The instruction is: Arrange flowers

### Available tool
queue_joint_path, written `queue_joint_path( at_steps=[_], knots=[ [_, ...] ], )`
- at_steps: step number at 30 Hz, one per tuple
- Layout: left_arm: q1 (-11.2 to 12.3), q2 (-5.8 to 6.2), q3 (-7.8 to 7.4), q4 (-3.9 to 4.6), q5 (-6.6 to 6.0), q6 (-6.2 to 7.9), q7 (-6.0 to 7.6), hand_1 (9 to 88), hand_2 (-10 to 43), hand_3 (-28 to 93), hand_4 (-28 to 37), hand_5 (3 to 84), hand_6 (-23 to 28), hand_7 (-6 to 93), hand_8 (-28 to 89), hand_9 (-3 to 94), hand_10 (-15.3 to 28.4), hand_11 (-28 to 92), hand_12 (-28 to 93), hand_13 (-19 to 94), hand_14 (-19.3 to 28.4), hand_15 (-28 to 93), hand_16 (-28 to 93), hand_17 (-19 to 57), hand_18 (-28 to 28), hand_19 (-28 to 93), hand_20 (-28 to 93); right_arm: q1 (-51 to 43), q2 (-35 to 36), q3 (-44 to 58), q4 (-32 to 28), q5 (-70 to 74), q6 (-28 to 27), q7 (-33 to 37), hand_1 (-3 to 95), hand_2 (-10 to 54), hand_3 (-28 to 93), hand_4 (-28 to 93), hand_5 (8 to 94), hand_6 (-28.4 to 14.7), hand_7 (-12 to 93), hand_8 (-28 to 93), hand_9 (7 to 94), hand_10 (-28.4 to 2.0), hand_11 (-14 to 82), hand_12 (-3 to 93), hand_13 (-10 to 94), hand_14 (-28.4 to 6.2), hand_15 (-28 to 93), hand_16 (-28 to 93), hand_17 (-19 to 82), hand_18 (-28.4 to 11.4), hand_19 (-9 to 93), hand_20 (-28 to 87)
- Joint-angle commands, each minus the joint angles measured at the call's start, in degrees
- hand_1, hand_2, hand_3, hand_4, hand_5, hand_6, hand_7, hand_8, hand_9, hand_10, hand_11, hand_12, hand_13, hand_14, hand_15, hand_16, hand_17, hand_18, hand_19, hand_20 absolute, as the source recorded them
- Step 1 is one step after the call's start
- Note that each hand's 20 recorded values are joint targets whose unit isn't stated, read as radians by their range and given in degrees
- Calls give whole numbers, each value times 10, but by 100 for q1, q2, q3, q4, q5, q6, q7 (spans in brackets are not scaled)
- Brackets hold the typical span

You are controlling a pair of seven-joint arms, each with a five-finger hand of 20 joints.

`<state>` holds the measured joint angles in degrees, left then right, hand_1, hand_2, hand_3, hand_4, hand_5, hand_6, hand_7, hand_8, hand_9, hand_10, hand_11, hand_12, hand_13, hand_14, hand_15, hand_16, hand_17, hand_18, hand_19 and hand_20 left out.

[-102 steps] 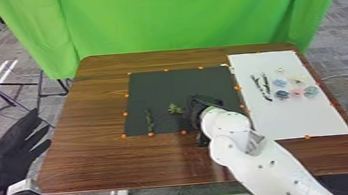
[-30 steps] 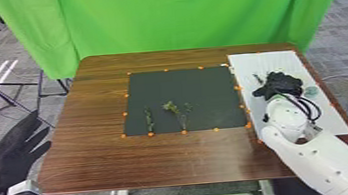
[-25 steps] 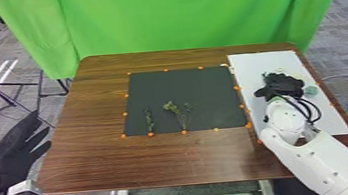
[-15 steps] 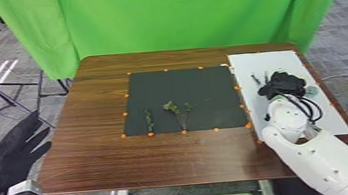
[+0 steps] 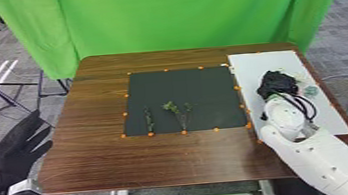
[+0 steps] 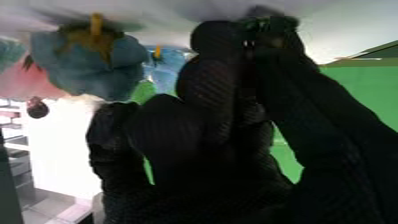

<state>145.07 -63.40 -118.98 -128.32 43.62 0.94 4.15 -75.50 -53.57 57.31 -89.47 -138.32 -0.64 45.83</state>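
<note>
- The right hand (image 5: pixel 277 83) is over the white board (image 5: pixel 284 127) on the table's right side, its arm coming in from the near edge, presumably because the unused pieces lie there.
- In the right wrist view its thumb and finger are narrowed to a pinch, tips together, with a bit of green sprig (image 6: pixel 263 23) between them. A tip grip probably suits something so thin, letting it be lifted without crushing the leaves.
- How much of the sprig is caught, the glove hides; I cannot tell.
- A large blue flower (image 6: pixel 93 67) and a pink flower (image 6: pixel 31 80) sit close beside the hand. They look saved for later, greenery likely going down first as a base for the blooms.
- The black mat (image 5: pixel 180 85), left of the board, seems to be where the bouquet is built. Toward its near side a leafy stem (image 5: pixel 150 121) stands alone on the left, and a spreading pair of stems (image 5: pixel 183 116) lies to its right.
- Their lower ends all point to the near edge, probably so the stalks can gather below and the tops fan out on the far side.
- The left hand (image 5: pixel 12 151) is off the table's left side, fingers wide and straight, holding nothing, which leaves the right arm room to work.
</note>
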Motion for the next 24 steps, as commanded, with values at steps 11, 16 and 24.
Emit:
queue_joint_path(
  at_steps=[11, 16, 24],
  knots=[
    [97, -50, -50, -32, 19, -23, -31, 232, -41, 700, -263, 209, 0, 182, -97, 166, 83, 89, 209, 126, 110, 154, 84, -125, 180, 338, 100, -947, 100, 303, -1475, -251, 470, -427, 454, -95, 821, -249, 775, -3, 438, 88, 832, -82, 571, 423, 791, -60, 781, 356, 351, -222, 908, 527],
    [68, -30, -48, -27, 7, -34, -66, 232, -40, 699, -264, 209, -1, 183, -97, 166, 82, 89, 209, 126, 111, 154, 84, -126, 180, 338, 101, -1078, -96, 100, -1625, -326, 464, -492, 452, -95, 822, -244, 775, -4, 442, 89, 833, -82, 573, 423, 794, -59, 783, 358, 353, -222, 911, 525],
    [26, -31, -21, -25, 2, -34, -92, 231, -41, 701, -263, 209, -1, 183, -97, 166, 82, 89, 208, 126, 110, 152, 83, -125, 179, 338, 100, -1109, -245, -356, -1561, -460, 239, -575, 445, -95, 823, -234, 774, -4, 443, 85, 834, -83, 570, 420, 793, -60, 780, 360, 353, -223, 915, 523]
  ],
)
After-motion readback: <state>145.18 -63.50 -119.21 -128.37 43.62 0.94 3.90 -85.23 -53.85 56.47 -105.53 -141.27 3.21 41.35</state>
